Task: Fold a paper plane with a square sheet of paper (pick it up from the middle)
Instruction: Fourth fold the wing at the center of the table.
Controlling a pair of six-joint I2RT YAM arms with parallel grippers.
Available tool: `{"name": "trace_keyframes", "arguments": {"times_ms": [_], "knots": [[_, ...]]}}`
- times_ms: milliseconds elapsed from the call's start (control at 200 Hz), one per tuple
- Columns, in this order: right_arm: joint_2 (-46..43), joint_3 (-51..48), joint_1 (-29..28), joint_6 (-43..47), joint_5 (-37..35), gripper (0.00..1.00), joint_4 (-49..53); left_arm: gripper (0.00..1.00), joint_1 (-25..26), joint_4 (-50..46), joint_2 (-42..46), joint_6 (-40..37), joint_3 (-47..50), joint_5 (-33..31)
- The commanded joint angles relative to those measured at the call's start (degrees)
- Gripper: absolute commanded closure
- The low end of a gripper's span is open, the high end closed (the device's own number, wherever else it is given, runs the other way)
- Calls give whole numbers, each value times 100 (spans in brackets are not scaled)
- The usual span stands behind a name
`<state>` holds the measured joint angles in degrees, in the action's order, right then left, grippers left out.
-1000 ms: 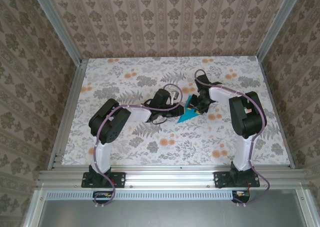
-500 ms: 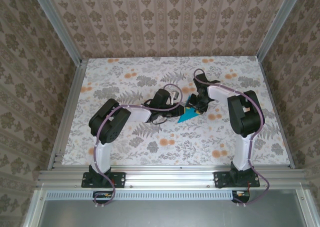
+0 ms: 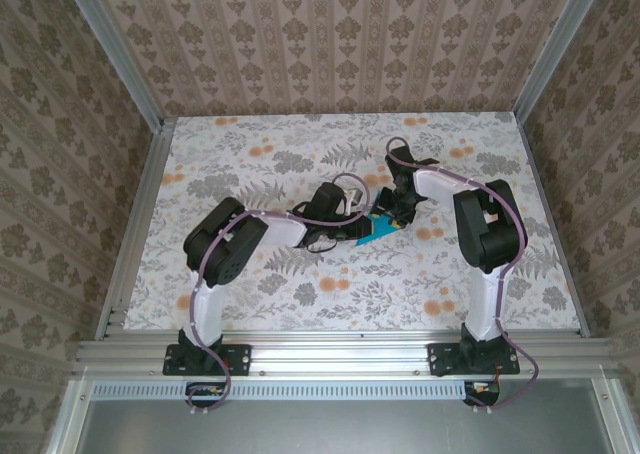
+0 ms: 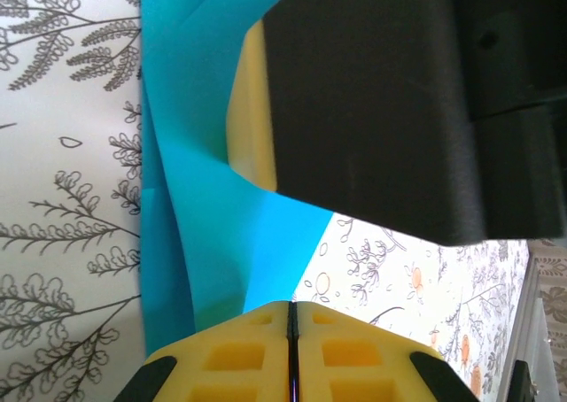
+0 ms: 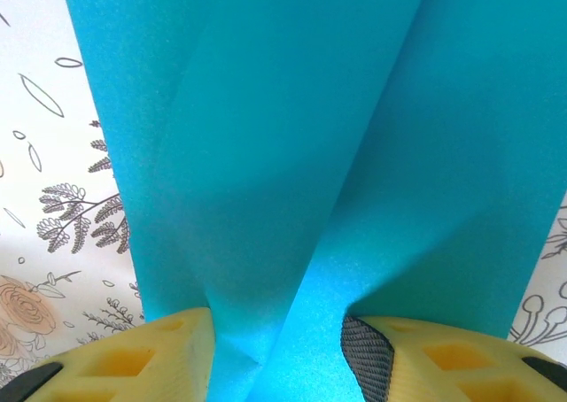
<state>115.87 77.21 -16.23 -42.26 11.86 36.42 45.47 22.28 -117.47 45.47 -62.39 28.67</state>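
Observation:
The square sheet of paper (image 3: 376, 231) lies mid-table as a small creased cyan shape between the two grippers. My left gripper (image 3: 352, 230) is at its left side; in the left wrist view its yellow fingertips (image 4: 266, 327) are pressed together, shut, at the edge of the paper (image 4: 199, 198), with nothing seen between them. My right gripper (image 3: 386, 215) is over the paper's far end. In the right wrist view its fingers (image 5: 168, 353) stand apart, open, on either side of a raised fold of the paper (image 5: 292, 181). The right gripper's black and yellow finger (image 4: 354, 110) hangs over the paper.
The floral tablecloth (image 3: 300, 294) covers the table, with free room around the paper on all sides. Aluminium frame rails (image 3: 330, 354) run along the near edge, and patterned walls close in the back and sides.
The left arm has shifted right, bringing its gripper closer over the paper, so less of the cyan shows. The right gripper has stayed in about the same place.

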Motion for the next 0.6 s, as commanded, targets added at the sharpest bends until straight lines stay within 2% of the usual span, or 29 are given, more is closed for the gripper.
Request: {"name": "trace_keyframes", "arguments": {"times_ms": [0,230,595], "knots": [[919,-471,-65,-67,-658,50,270,89,32,-206,-108,-111,-201,-48],[937,-481,-61,-96,-667,50,251,90,72,-681,-76,-346,-182,-439],[955,-496,-59,-110,-632,50,226,90,102,-822,-66,-405,-177,-621]]}}
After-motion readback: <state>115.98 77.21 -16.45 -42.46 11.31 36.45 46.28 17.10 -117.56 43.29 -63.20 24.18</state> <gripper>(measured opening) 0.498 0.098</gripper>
